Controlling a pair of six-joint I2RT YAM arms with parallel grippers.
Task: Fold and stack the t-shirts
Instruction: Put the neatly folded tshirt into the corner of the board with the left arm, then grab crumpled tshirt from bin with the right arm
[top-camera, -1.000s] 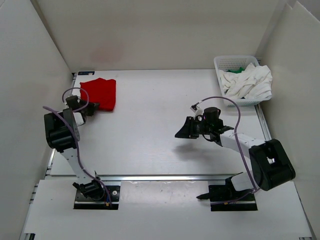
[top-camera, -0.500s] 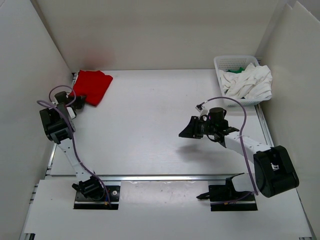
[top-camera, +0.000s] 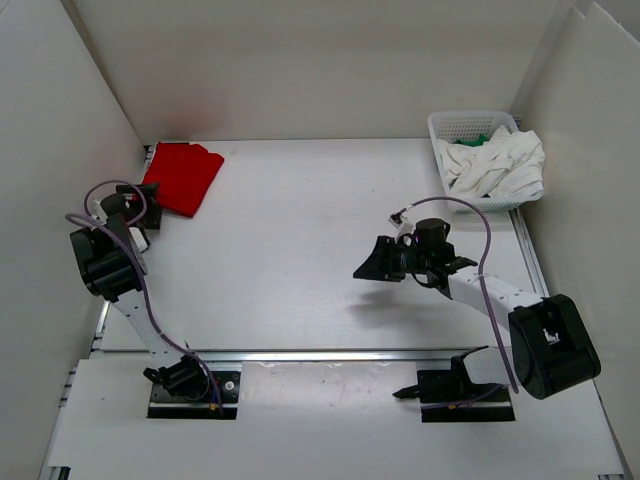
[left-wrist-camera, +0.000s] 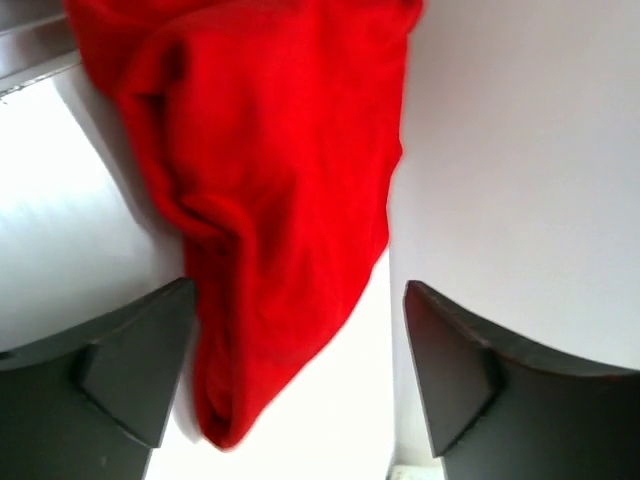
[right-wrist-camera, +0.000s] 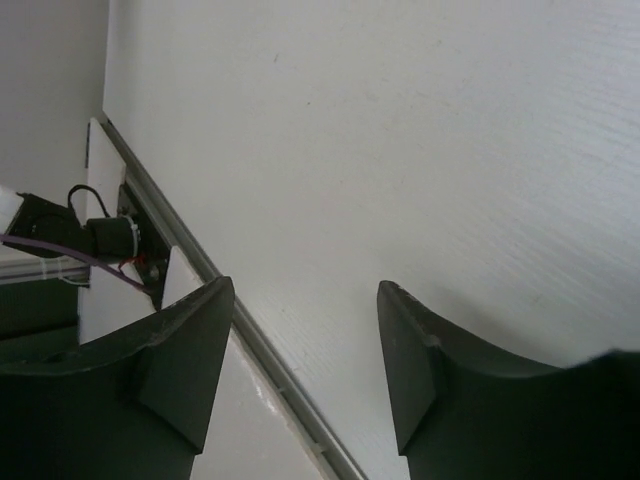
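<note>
On the table (top-camera: 300, 250) we've got the basket (top-camera: 450, 122) far right, white shirt (top-camera: 497, 165) heaped in it. Red shirt (top-camera: 182, 176) lies far left, green shirt (top-camera: 482, 138) peeks out behind the white. Left gripper (left-wrist-camera: 300, 350) is spread wide at the red's edge, right gripper (right-wrist-camera: 305, 340) wide over bare table.

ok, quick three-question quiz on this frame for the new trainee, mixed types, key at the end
1. True or false: the left gripper is shut on the red t-shirt.
2. The white t-shirt lies: A) under the left gripper B) in the basket C) on the red t-shirt.
3. What does the right gripper hold?
Key: 1 false, its jaws stand open; 2 B; 3 nothing, it is open.
</note>
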